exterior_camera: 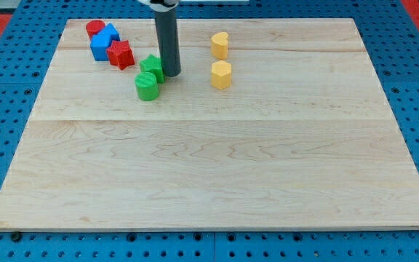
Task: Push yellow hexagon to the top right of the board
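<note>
My tip (171,74), a bare rod with no end effector to open or close, sits at nine o'clock of the yellow hexagon (221,74), beside the green blocks (150,76). The hexagon looks light, rigid and slippery; I'd push its seven o'clock face.

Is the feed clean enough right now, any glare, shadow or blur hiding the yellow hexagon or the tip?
Camera view: even, soft light, no glare on the board; faint short shadows under the blocks. The yellow hexagon is sharp and unobstructed, the yellow heart just above it. My tip is crisp beside the green blocks, at the hexagon's left; the rod's top is cropped.
</note>
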You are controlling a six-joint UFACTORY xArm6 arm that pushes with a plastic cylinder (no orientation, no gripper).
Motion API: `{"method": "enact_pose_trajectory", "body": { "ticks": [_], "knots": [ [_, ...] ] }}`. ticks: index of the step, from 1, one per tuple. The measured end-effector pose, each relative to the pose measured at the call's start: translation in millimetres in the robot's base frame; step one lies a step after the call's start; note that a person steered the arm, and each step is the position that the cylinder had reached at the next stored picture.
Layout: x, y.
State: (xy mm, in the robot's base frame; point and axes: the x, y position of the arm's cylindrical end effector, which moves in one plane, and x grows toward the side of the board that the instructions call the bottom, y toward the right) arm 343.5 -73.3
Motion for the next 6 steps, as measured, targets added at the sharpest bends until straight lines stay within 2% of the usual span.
{"method": "enact_pose_trajectory", "body": {
  "ticks": [3,5,6],
  "knots": [
    [20.5,-20.1],
    [19.5,79.2],
    [8.0,109.4]
  ]
}}
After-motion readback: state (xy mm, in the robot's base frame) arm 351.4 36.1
